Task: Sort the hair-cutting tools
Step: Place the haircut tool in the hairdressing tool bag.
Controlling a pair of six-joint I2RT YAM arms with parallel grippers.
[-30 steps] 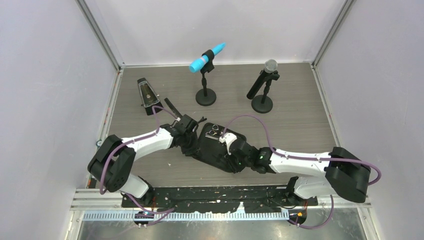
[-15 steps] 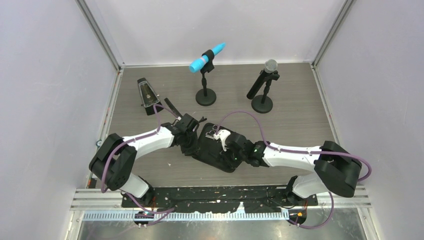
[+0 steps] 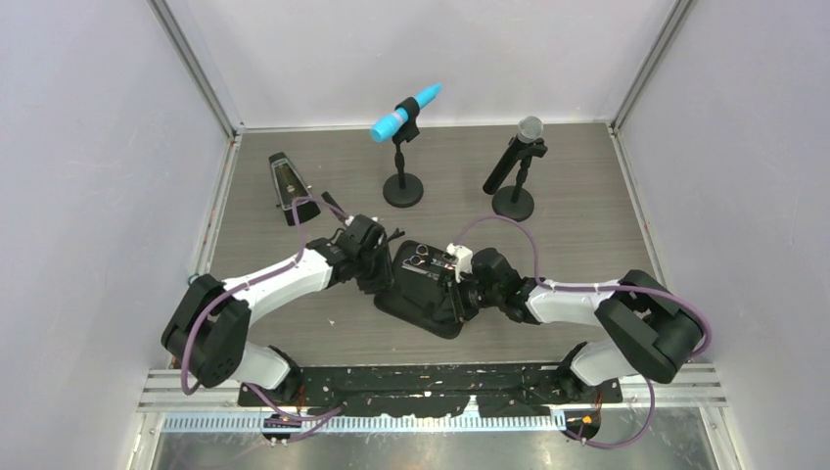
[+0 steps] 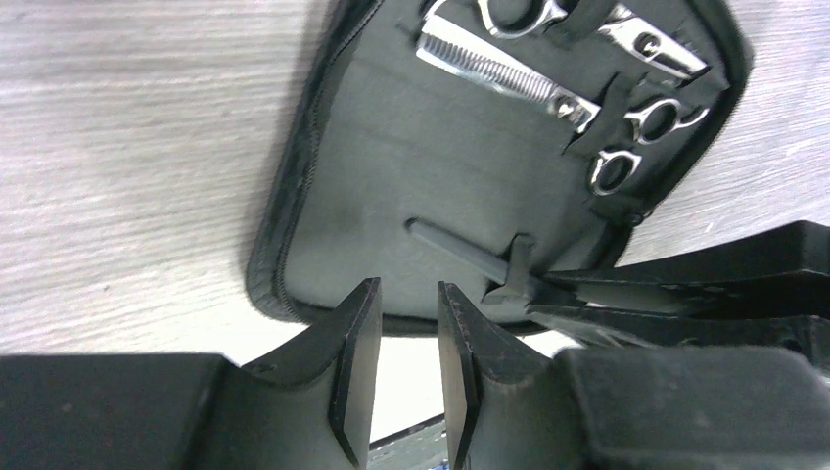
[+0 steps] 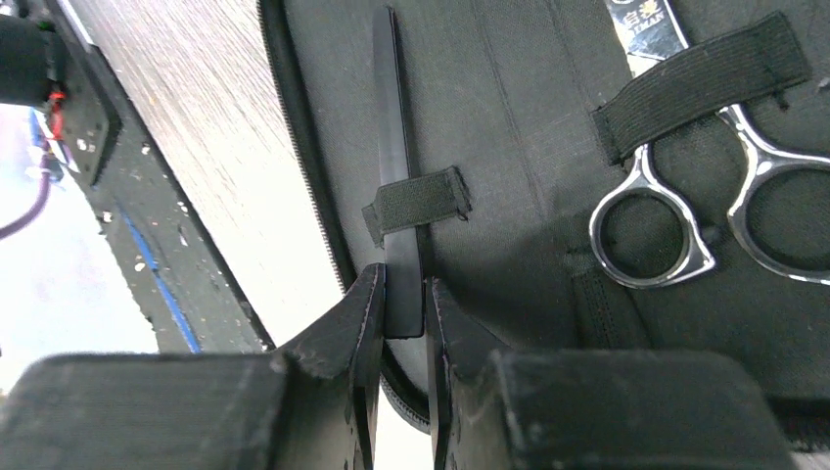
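Comb, clamped in the right gripper, is being seated under its strap; full insertion is required next, with the left gripper narrow and empty.

two scissors sit strapped inside the open zip case mid-table, metronome behind to its left.

L hand part open; R hand pinching comb.

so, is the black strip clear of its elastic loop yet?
No, the strip lies under the loop in the case, its near end pinched by the right tool.
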